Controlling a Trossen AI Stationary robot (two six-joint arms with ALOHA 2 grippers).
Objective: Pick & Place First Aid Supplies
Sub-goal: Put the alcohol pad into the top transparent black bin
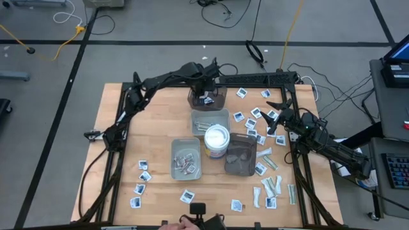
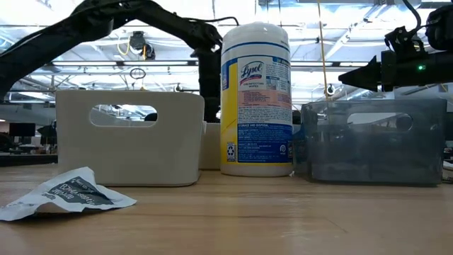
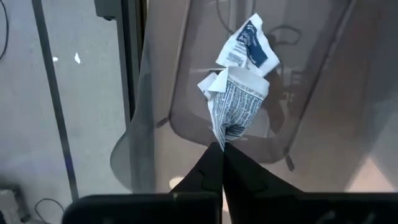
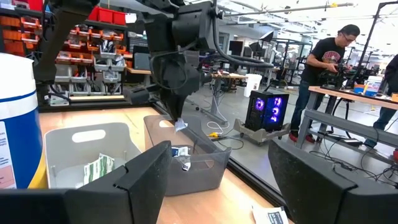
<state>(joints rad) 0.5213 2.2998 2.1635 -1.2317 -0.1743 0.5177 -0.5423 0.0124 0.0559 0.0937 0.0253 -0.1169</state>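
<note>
Packet held: left gripper has its jaws clamped on one corner of a crumpled white packet, which sticks straight out past the tips.
Key relation: dark tray sits right under those jaws, at the far edge of the surface, so I'd guess the next move is just letting go.
Already in tray: another packet lies beyond the held one.
Right gripper: jaws wide apart and holding nothing, hovering over loose packets scattered on its side, so it's the nearer arm for those.
Other stuff: strips way off from both jaws.
Hard to tell: the held packet's long axis, it's too scrunched. Low view hides the dark tray behind the tub and a pale tray.
</note>
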